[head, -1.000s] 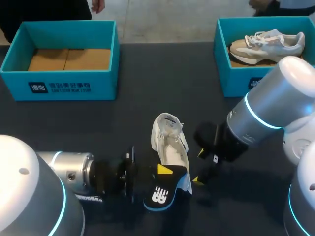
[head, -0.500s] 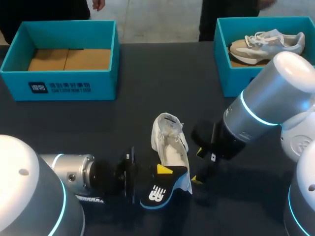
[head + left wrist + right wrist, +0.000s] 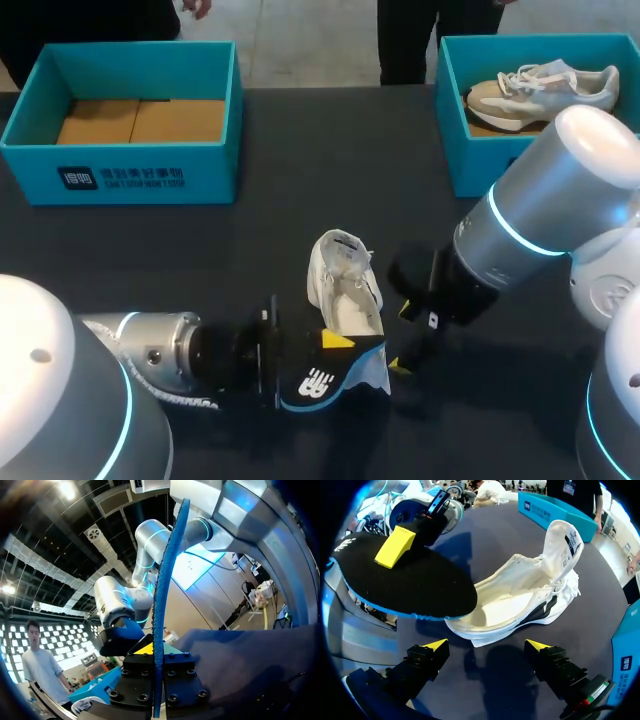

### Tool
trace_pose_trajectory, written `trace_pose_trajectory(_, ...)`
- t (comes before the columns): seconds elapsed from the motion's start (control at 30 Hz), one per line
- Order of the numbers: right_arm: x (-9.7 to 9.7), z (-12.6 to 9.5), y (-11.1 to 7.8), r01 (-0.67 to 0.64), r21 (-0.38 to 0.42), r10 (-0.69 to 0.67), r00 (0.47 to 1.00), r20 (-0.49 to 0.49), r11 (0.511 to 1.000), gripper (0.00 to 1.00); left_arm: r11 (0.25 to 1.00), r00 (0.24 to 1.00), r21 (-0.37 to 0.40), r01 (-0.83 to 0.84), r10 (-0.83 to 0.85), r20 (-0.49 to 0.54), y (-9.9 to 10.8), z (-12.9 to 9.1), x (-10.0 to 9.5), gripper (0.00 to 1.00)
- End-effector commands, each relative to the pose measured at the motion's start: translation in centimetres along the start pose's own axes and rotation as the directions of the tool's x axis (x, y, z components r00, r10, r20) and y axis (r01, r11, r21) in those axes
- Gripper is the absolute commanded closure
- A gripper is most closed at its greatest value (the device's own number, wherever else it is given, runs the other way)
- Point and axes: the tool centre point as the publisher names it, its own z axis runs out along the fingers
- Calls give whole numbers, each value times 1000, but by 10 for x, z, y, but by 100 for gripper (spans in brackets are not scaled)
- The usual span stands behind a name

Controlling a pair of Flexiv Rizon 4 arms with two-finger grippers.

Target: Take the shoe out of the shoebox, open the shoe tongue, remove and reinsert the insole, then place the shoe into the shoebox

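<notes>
— Dark table is carrying what right now?
— It is bearing two teal boxes along its far edge. Left box is showing only its brown cardboard floor. Right box is holding a second shoe, beige and white.
— And the shoe being worked on?
— Shoe is sitting on the table near the middle, out of both boxes. It is white, and its tongue is standing up with the opening gaping wide.
— Where is the insole sitting?
— Insole is hanging over the shoe's near end, outside it, black on top with a blue edge. Whether it is touching the shoe, I cannot tell. Left gripper is clamping it, one yellow tip pressing on the black face and the other finger lying underneath. In the left wrist view the insole is showing edge-on, rising straight up between the two fingers.
— What is the right gripper doing?
— Right gripper is hovering just beside the shoe, on its right side, with fingers spread wide and gripping nothing. Its yellow tips are pointing toward the shoe's side and are not touching it.
</notes>
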Motion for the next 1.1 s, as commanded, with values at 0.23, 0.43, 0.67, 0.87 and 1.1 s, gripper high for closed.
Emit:
trace_pose_trajectory(0.23,2,1,0,-1,2,1,1000,5,1000,0,1000,999,6,29,-30,17,12,7,-2,100)
trace_pose_trajectory(0.43,2,1,0,-1,2,1,1000,5,1000,0,999,998,-3,51,-51,22,16,8,-1,100)
trace_pose_trajectory(0.67,2,1,0,-1,2,1,1000,5,1000,0,998,997,-14,68,-67,25,22,7,0,100)
trace_pose_trajectory(0.87,2,1,0,-1,2,1,1000,5,1000,0,997,997,-21,76,-76,33,27,5,0,100)
trace_pose_trajectory(1.1,2,1,0,-1,2,1,1000,5,1000,0,995,995,-37,89,-88,49,34,1,0,100)
